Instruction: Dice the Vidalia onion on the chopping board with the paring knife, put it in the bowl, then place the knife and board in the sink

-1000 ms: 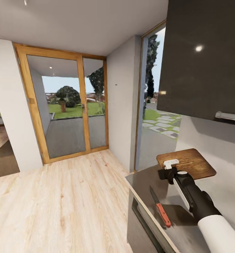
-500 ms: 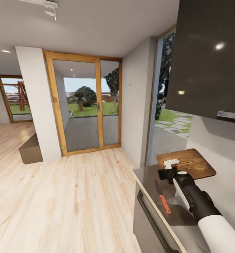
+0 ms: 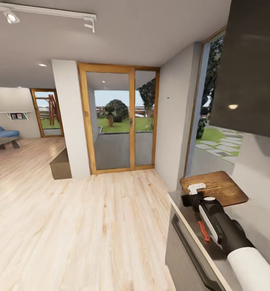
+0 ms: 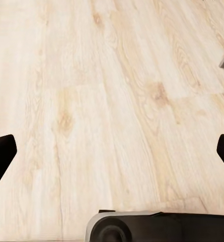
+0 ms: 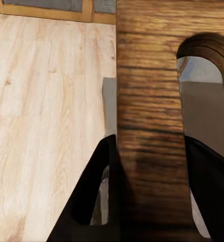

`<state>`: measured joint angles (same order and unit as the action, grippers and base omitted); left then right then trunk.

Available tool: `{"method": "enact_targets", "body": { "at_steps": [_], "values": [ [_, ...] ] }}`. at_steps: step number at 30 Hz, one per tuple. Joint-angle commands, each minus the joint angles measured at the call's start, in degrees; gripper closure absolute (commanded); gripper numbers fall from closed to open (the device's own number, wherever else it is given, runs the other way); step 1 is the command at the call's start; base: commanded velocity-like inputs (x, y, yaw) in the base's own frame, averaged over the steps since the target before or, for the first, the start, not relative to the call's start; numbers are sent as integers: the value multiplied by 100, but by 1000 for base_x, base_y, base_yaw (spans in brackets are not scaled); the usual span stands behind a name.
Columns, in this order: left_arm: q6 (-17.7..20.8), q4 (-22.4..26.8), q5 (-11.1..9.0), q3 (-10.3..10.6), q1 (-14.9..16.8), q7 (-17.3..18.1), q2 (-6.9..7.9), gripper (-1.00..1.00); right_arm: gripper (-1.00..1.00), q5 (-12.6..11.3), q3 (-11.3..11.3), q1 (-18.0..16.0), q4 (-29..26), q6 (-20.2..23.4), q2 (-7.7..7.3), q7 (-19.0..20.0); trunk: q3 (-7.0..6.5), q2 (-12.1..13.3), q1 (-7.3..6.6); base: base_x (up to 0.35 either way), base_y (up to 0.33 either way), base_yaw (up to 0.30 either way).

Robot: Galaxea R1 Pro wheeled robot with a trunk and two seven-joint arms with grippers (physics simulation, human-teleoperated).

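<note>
Head view: the right gripper (image 3: 193, 193) is clamped on the near edge of the chopping board (image 3: 218, 187) — a brown wooden rectangle with rounded corners and dark grain, held level above the end of the countertop (image 3: 191, 226). In the right wrist view the board (image 5: 149, 101) runs between the two black fingers (image 5: 99, 191), which press on either side of it. The paring knife (image 3: 203, 230), with its orange-red handle, lies on the countertop just beside the forearm, partly hidden by it. The left gripper (image 4: 112, 151) hangs over the light wood floor (image 4: 91, 91) with its jaws spread wide, holding nothing. Compared with a second ago the camera has swung leftward, so the glazed door (image 3: 114, 121) sits nearer centre and a blue sofa (image 3: 1, 133) has come into sight; the board's place in the grip is unchanged.
</note>
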<state>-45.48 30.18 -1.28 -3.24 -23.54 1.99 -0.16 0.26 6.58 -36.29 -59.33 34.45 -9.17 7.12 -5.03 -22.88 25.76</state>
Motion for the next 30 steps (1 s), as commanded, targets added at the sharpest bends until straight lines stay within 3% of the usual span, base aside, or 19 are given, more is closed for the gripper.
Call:
{"method": "enact_targets", "body": {
  "at_steps": [1, 8, 14, 30],
  "values": [
    [-5, 5, -12, -10, -2, 21, -2, -100, 100, 18, 10, -1, -8, 27, -6, 9, 0, -4, 2, -6, 0, 277],
    [-5, 5, -12, -10, -3, 21, -2, -100, 100, 18, 10, -1, -8, 27, -6, 9, 4, -4, 2, -2, 0, 177],
    [-5, 5, -12, -10, -2, 21, -2, -100, 100, 18, 10, -1, -2, 27, -70, 10, 5, -4, 2, 0, 0, 10],
    [3, -53, -12, -15, -3, 23, -7, -100, 100, 18, 5, -1, -8, 27, -60, 1, 9, -4, 2, 0, 0, 41]
  ]
}}
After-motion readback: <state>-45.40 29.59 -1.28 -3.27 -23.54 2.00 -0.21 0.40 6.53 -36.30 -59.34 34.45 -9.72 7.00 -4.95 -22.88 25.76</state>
